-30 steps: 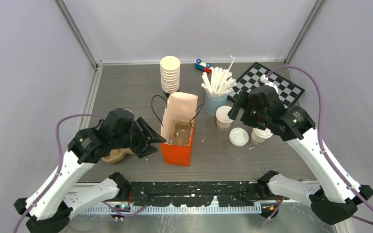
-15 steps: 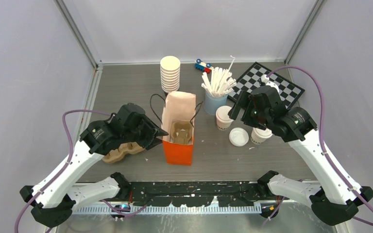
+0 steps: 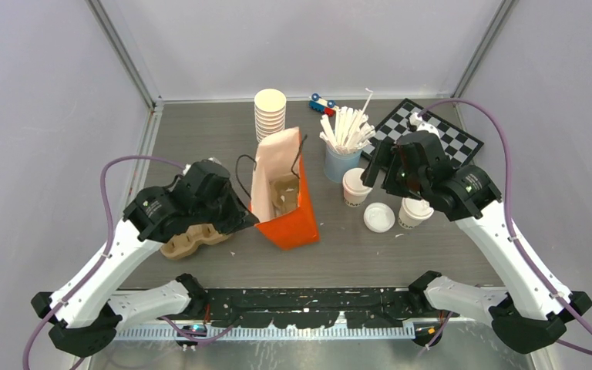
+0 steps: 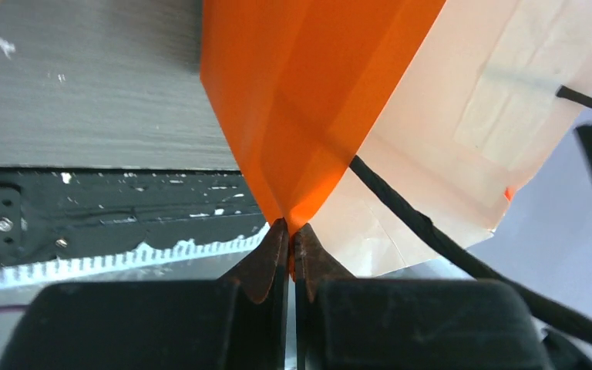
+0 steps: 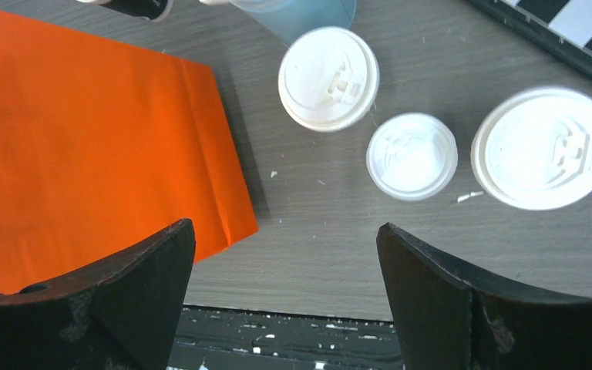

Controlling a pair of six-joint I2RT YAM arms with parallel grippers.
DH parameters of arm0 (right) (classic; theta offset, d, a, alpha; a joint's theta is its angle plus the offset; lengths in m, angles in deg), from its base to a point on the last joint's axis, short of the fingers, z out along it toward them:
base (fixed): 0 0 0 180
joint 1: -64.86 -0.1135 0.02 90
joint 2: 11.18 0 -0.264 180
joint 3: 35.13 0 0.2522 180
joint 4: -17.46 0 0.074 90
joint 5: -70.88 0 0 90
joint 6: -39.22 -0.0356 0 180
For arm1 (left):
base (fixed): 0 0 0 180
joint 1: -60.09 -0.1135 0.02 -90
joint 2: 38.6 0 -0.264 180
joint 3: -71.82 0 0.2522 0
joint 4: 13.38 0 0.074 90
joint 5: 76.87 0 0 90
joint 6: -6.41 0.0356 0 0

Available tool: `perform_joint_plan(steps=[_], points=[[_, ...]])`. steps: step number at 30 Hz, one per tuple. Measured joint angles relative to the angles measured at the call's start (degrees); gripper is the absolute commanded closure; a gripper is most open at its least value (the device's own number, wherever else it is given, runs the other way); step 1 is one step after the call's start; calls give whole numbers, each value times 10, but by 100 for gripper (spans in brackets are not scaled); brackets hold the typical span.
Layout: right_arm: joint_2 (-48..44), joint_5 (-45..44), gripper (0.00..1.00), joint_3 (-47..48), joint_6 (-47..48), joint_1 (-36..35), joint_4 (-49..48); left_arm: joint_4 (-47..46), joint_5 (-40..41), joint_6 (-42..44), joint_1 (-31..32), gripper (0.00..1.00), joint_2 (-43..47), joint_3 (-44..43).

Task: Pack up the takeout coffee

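Note:
Two takeout coffee cups with white sip lids stand right of the bag: one (image 3: 354, 185) (image 5: 328, 78) by the light-blue cup, the other (image 3: 412, 212) (image 5: 543, 146) nearer the front. A loose white lid (image 3: 378, 217) (image 5: 412, 156) lies between them. The orange paper bag (image 3: 289, 223) (image 4: 308, 85) (image 5: 85, 154) has its mouth open and a brown cardboard carrier (image 3: 284, 193) inside. My left gripper (image 3: 248, 221) (image 4: 289, 229) is shut on the bag's left rim. My right gripper (image 3: 378, 169) (image 5: 284, 231) hangs open high above the cups, holding nothing.
A second cardboard carrier (image 3: 189, 240) lies under the left arm. At the back stand a stack of lidless cream cups (image 3: 270, 116), a light-blue cup of white sticks (image 3: 343, 142), a toy car (image 3: 322, 104) and a chessboard (image 3: 432, 139).
My left gripper has reached the bag and closed on its rim. The bag has turned a little. The right arm has hardly moved.

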Motion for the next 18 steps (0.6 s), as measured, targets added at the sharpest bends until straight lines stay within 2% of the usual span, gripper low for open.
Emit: perform_joint_plan(steps=[5,12,18], points=[[38,2,8,59,51,0,-10,-2,-31,149,0,97,-17,-40],[83,25,8,149,100,0,-26,29,-117,354,0,94,-49,-102],[88,63,8,155,99,1,-29,90,-146,459,0,89,-82,-124]])
